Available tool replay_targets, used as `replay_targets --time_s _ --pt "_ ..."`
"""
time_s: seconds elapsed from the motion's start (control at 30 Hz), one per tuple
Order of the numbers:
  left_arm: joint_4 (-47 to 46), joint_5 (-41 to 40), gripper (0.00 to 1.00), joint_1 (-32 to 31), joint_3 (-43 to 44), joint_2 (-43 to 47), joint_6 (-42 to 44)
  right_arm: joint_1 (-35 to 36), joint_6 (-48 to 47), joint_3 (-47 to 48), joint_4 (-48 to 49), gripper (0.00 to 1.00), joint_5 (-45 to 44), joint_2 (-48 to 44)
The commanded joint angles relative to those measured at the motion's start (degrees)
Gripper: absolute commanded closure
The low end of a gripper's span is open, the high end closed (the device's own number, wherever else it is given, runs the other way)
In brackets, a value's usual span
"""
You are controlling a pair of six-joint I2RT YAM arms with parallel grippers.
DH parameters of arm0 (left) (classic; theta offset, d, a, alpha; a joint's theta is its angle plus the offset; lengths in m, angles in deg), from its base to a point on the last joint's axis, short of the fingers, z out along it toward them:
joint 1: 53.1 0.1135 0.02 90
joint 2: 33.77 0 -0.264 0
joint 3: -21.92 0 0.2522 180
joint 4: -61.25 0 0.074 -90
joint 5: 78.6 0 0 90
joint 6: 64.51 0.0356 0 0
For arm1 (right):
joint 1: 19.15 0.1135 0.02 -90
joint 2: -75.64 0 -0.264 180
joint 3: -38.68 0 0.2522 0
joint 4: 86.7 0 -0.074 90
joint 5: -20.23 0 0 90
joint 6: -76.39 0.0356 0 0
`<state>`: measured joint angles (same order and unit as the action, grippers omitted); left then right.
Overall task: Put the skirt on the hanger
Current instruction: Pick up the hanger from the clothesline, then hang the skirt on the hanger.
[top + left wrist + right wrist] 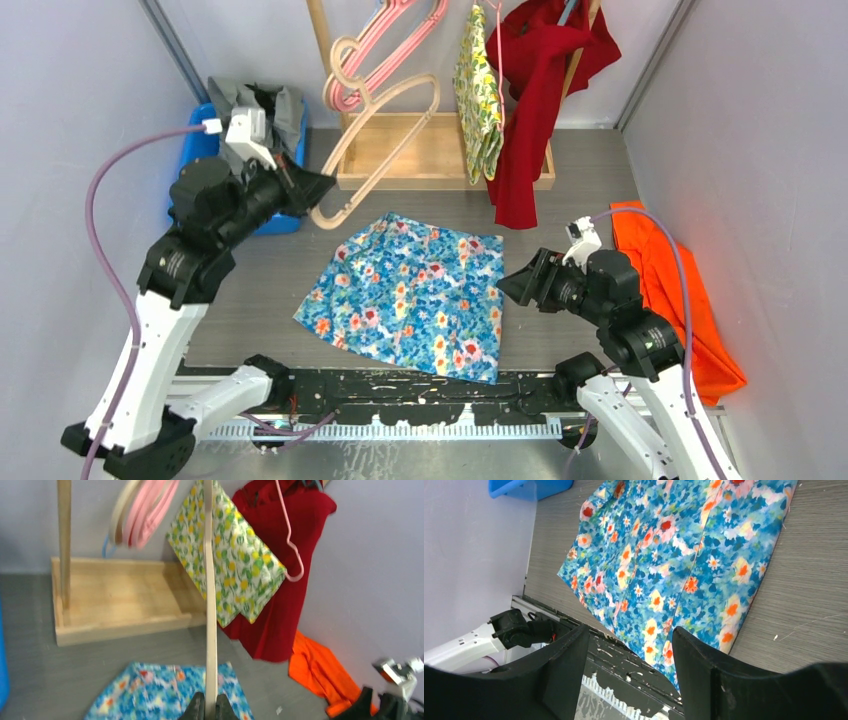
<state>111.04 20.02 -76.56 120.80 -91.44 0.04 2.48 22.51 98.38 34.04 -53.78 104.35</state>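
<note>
The blue floral skirt (415,295) lies flat on the grey table in front of the arms; it also shows in the right wrist view (674,555) and in the left wrist view (165,692). My left gripper (318,187) is shut on a light wooden hanger (375,150) and holds it in the air above the skirt's far left corner. In the left wrist view the hanger (210,605) runs straight up from the shut jaws. My right gripper (505,283) is open and empty, just right of the skirt's right edge.
A wooden rack with a tray base (440,160) stands at the back, carrying pink hangers (385,45), a yellow-green floral garment (480,95) and a red garment (535,90). An orange cloth (670,290) lies at the right. A blue bin (205,150) with grey cloth stands at the back left.
</note>
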Motion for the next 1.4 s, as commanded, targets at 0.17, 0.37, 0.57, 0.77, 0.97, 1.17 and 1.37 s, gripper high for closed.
replay_targets --time_s 0.17,0.37,0.57,0.77,0.97,1.17,1.37 --pt "-8.59 4.81 1.00 -0.71 -20.03 17.16 -12.73 -0.01 -0.75 4.79 -0.21 0.33 1.08 0.23" --pt "-11.26 8.87 1.00 -2.07 -31.95 22.37 -20.14 0.02 -1.13 6.25 -0.36 0.33 1.32 1.19" --pt "-19.50 5.93 1.00 -8.97 -43.13 22.43 -25.24 0.04 -1.49 7.26 -0.12 0.33 1.70 2.47" --pt "-30.32 -8.75 1.00 -25.07 -46.31 14.02 -26.81 0.03 -2.64 8.89 -0.78 0.33 1.19 4.69" --pt "-43.22 -29.42 1.00 -42.89 -49.71 6.49 -29.30 0.00 -4.11 11.21 -2.65 0.33 0.71 5.54" --pt "-51.11 -52.65 1.00 -59.96 -52.82 -2.61 -33.76 -0.04 -5.33 14.15 -5.76 0.33 0.62 4.97" --pt "-60.22 -64.63 1.00 -69.67 -56.49 -10.18 -38.55 0.03 -6.21 13.83 -10.34 0.32 0.71 3.79"
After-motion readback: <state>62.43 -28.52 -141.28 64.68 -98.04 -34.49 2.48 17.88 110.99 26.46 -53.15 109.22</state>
